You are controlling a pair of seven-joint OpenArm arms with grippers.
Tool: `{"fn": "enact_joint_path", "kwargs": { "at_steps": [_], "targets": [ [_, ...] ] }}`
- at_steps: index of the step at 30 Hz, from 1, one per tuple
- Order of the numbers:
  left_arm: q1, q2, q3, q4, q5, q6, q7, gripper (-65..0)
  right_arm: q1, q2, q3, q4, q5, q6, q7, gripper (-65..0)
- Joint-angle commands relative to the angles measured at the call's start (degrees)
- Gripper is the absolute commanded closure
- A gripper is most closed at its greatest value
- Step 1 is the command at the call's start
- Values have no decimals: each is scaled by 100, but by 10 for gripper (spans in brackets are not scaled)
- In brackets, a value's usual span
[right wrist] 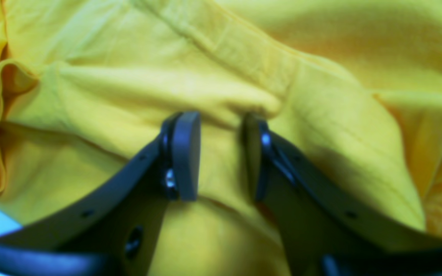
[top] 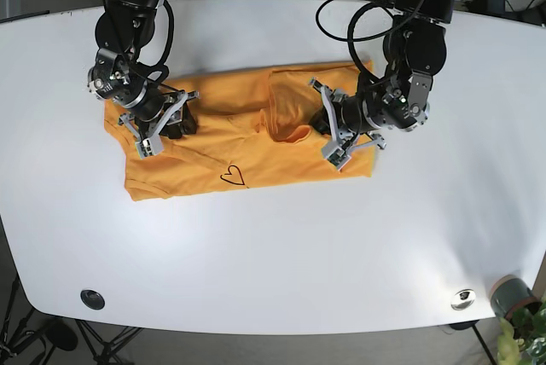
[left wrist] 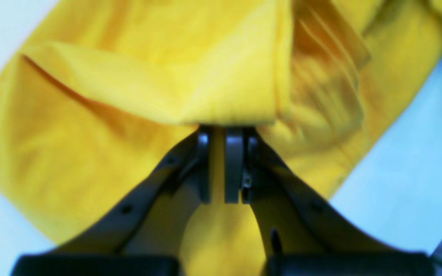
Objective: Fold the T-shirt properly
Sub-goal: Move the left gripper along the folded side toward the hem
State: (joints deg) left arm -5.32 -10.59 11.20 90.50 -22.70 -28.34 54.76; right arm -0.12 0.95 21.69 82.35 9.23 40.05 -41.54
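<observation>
— Where's the T-shirt (top: 247, 143)?

— Spread on the white counter (top: 273, 246) between the two arms, partly folded, a small heart drawing (top: 231, 175) on the near part.

— And the left gripper (left wrist: 221, 132)?

— Pressed almost together, pinching a fold of the yellow cloth; the fabric rises just beyond its fingertips (left wrist: 233, 153) and also runs under them. From the base view that gripper (top: 328, 130) sits at one end of the shirt, with a flap folded over right beside it.

— The right gripper (right wrist: 221, 122)?

— Spread apart, tips down on the cloth, a raised ridge of shirt lying between and just ahead of them. It sits at the shirt's other end (top: 162, 118).
</observation>
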Motion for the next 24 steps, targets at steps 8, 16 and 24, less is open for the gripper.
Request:
{"fn": "enact_joint_path", "kwargs": {
  "at_steps": [8, 16, 24],
  "targets": [
    [-1107, 290, 238, -1133, -91, -19, -250, -29, -19, 41, -20, -2, 224, -5, -281, -189],
    [-1819, 492, 1152, -2347, -108, 16, -1155, -29, -28, 50, -11, -19, 338, -5, -290, -189],
    [-1907, 615, 1144, -2637, -99, 16, -1340, -29, -28, 50, -2, -19, 321, -5, -290, -189]
  ]
}}
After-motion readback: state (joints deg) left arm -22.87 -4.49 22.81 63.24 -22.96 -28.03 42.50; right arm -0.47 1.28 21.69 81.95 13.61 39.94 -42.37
